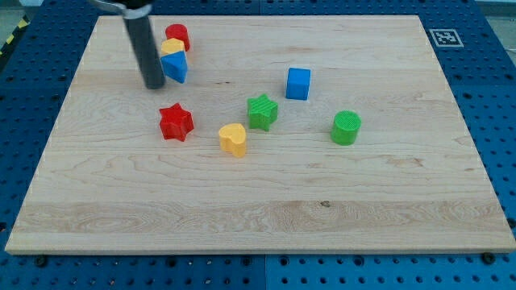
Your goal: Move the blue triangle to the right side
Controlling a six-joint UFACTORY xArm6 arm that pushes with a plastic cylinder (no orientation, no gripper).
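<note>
The blue triangle [175,68] lies near the view's top left of the wooden board [258,209]. It touches a yellow block [171,47], with a red cylinder [177,35] just above that. My tip [153,85] stands just left of the blue triangle, close to or touching its left side. The dark rod rises from the tip toward the view's top.
A red star [176,122] lies below my tip. A yellow heart-like block [233,139], a green star [262,111], a blue cube [298,83] and a green cylinder [346,127] sit around the board's middle. A marker tag [443,37] is at the top right.
</note>
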